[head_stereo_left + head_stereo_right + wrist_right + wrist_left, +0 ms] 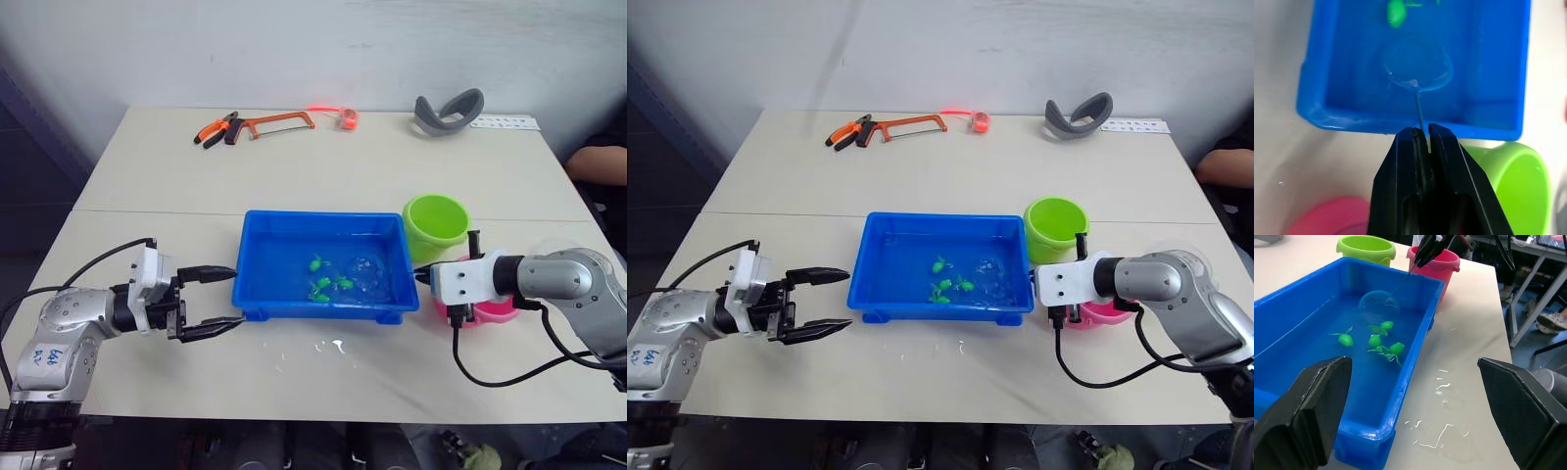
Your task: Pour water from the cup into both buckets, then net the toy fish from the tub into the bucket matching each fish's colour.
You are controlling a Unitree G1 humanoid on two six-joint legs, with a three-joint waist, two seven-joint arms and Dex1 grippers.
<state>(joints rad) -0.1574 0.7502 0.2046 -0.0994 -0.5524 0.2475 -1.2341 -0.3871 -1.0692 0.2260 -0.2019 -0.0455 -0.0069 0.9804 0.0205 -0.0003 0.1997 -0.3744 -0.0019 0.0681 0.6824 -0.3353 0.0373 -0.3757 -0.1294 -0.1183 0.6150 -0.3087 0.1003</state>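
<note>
- Blue tub [257, 294] sits centre table, holding water and four green toy fish [1375, 340] clustered mid-tray; no pink fish shows in it.
- Green bucket [435, 223] stands just beyond the tub's right end, pink bucket [1435, 265] beside it, nearer the robot.
- Right gripper [1420, 134] pinches the net [1418, 66] by its handle, hoop dipped in the water, short of the fish; it should sweep under one, lift level, then carry to green.
- Left gripper [209, 300] hangs spread, empty, just left of the tub.
</note>
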